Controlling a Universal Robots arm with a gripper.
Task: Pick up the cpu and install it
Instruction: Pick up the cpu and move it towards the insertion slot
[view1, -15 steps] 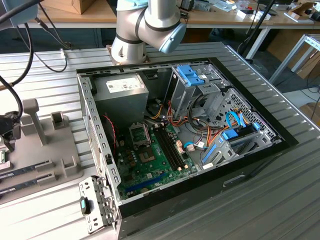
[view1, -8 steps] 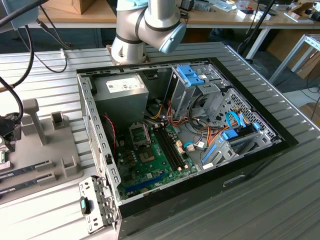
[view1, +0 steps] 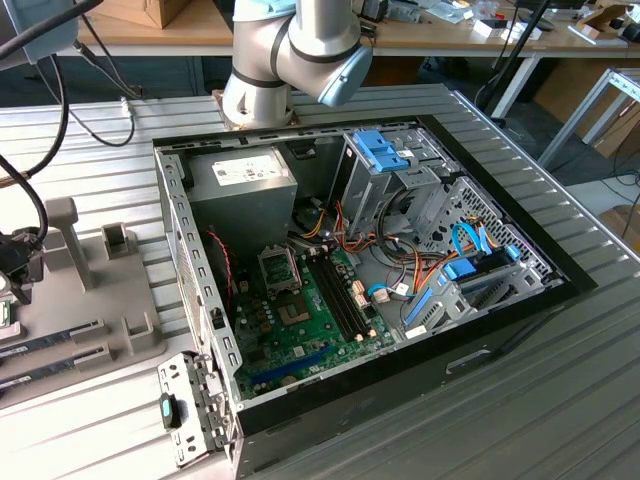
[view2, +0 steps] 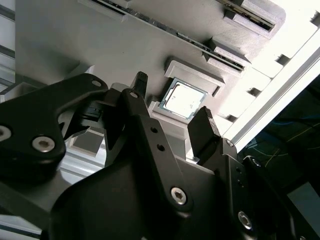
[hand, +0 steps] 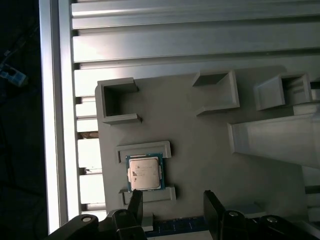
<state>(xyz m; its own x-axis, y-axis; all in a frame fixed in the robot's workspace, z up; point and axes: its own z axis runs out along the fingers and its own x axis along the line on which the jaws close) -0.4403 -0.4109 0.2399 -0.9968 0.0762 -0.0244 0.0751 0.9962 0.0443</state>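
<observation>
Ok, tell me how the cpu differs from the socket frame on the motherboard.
The cpu lies in a grey fixture on the table, outside the computer case; the socket frame sits on the green motherboard inside it. The cpu's top is a plain silver-grey plate; the socket frame is a metal rim around a dark middle. Both are squarish and lie flat.

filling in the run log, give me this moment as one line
stage: pre-grasp | gripper: open, empty, near cpu, not touching | cpu: flat in grey fixture recess | install: not done
</observation>
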